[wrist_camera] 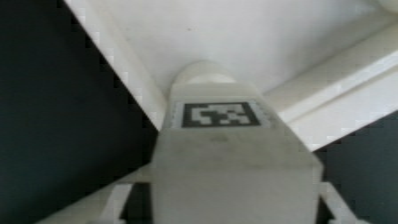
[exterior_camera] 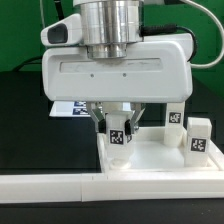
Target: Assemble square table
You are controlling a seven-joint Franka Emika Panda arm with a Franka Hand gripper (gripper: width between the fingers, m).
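Observation:
The white square table top [exterior_camera: 150, 155] lies flat on the black table, its raised rim facing up. My gripper [exterior_camera: 118, 133] is shut on a white tagged leg block [exterior_camera: 118, 134] and holds it upright over the top's near corner at the exterior view's left. In the wrist view the leg block [wrist_camera: 222, 130] fills the middle, tag facing the camera, tip against the table top [wrist_camera: 249, 40] near its rim. Two more leg blocks stand at the exterior view's right: both [exterior_camera: 199, 136] on the top, one [exterior_camera: 176, 115] behind the other.
A long white bar-shaped wall [exterior_camera: 100, 187] runs along the front edge. The marker board [exterior_camera: 72, 108] lies on the black table behind the gripper, at the exterior view's left. A green backdrop stands behind.

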